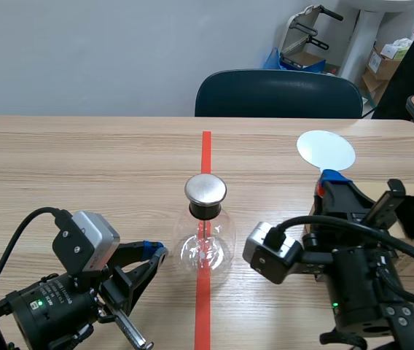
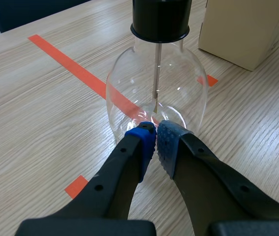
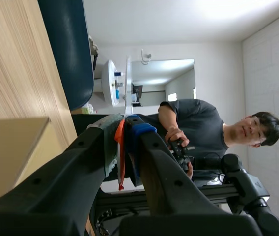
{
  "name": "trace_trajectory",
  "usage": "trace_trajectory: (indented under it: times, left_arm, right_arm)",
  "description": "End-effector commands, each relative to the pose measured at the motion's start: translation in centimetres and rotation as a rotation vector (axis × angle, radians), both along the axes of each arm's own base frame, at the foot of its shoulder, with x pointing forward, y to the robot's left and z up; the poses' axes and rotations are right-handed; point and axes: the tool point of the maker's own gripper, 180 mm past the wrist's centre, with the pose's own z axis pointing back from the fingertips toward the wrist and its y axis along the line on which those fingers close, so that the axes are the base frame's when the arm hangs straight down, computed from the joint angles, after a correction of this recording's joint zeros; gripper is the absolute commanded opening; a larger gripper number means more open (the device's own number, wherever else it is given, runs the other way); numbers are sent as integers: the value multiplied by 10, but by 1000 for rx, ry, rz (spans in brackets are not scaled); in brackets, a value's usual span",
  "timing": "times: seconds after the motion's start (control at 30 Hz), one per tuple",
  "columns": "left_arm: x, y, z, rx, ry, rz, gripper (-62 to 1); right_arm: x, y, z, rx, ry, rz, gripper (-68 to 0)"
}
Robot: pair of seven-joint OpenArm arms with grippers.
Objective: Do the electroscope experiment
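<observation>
Round clear glass flask [image 2: 188, 88] set just ahead of left end effector [image 2: 155, 135], pressed together, flat white disc [image 1: 326, 149] clamped in right end effector [image 3: 127, 123], orange handle [image 3: 121, 147] mostly hidden

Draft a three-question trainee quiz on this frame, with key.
1. True or false: the left end effector is open, with the electroscope between its fingers.
2. What is the right end effector holding? A) a white disc on a handle B) a folded cloth C) nothing
3. Fill in: the electroscope stands on the ___ tape line.

Key: 1 false: it is shut on nothing, fingertips at the foot of the glass. 2 A. 3 orange-red.
</observation>
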Motion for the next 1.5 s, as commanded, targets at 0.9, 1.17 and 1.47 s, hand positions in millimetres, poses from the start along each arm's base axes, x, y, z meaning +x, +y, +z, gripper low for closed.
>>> trace_trajectory:
  times: [0.9, 1.17, 1.47]
  left_arm:
    - [-68, -3, 55, -108, -83, -138, -549]
    - [-87, 23, 79, -192, -102, -185, -549]
    - [-102, 41, 93, -231, -107, -241, -549]
  right_arm:
    - [-38, -125, 12, -16, -39, -2, -665]
    - [-61, -138, -27, -29, 61, -4, -664]
    - [-58, -147, -53, -79, 135, -33, -665]
